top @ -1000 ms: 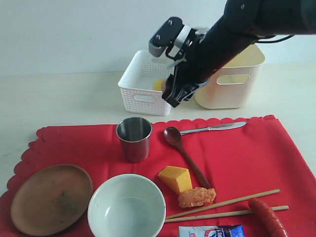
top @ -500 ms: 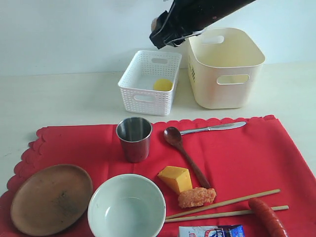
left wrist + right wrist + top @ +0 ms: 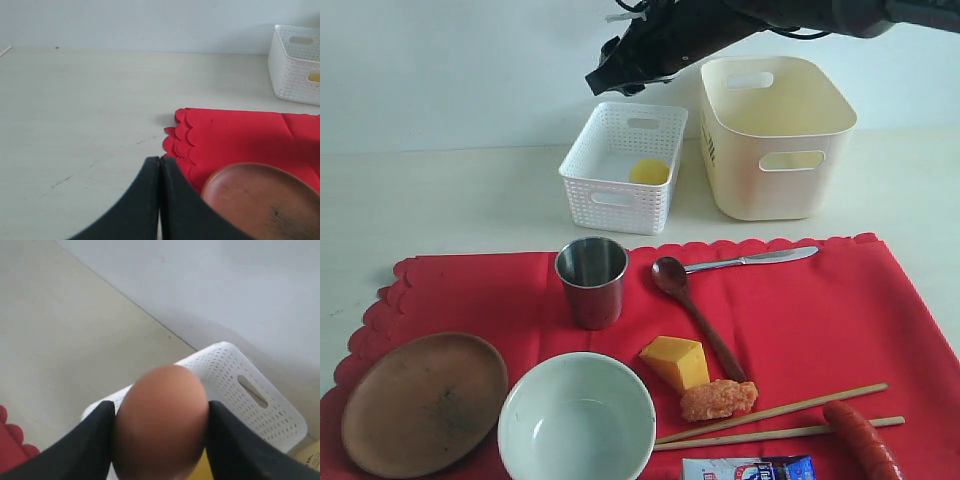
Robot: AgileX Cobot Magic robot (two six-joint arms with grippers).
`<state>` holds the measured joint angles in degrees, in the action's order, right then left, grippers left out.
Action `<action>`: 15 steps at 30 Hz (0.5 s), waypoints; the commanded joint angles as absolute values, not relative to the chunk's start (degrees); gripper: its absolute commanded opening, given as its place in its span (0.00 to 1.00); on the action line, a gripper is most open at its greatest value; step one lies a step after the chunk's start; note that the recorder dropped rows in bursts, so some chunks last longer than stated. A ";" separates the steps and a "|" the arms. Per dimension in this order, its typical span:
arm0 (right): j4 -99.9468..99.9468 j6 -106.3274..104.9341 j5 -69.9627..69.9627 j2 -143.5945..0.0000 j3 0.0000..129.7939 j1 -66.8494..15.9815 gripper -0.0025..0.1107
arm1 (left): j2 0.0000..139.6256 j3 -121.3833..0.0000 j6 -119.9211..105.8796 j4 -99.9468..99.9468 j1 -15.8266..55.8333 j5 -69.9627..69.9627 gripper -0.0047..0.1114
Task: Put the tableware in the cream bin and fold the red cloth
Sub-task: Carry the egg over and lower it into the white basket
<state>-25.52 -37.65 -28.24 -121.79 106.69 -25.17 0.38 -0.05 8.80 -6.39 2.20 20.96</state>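
My right gripper point(image 3: 160, 426) is shut on a brown egg point(image 3: 160, 410), high over the white perforated basket point(image 3: 250, 390); in the exterior view that gripper point(image 3: 610, 68) hangs at the top. On the red cloth point(image 3: 840, 320) lie the steel cup point(image 3: 591, 280), wooden plate point(image 3: 423, 400), pale bowl point(image 3: 576, 420), dark spoon point(image 3: 695, 310), knife point(image 3: 752, 258) and two chopsticks point(image 3: 775, 410). The cream bin point(image 3: 790, 190) stands behind the cloth at the right. My left gripper point(image 3: 160, 165) is shut on nothing, well above the table near the plate point(image 3: 260, 200) at the cloth's corner point(image 3: 235, 135).
The white basket point(image 3: 620, 170) left of the bin holds a lemon point(image 3: 649, 171). Cheese point(image 3: 675, 362), a fried piece point(image 3: 718, 399), a sausage point(image 3: 860, 440) and a snack packet point(image 3: 747, 468) also lie on the cloth. Bare tabletop point(image 3: 440, 200) stretches left of the basket.
My right arm has risen from low between the basket and the bin to high above the basket, carrying the egg. The left gripper has not moved.
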 commanded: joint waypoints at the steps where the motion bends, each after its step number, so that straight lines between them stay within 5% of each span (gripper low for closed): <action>1: -25.80 -37.37 -27.04 -124.51 108.48 -23.29 0.02 | 0.00 0.00 9.04 -6.43 1.96 20.41 0.04; 15: -35.44 -46.24 -27.17 -132.86 109.01 -20.91 0.02 | 0.00 0.00 9.04 -6.43 1.96 20.41 0.04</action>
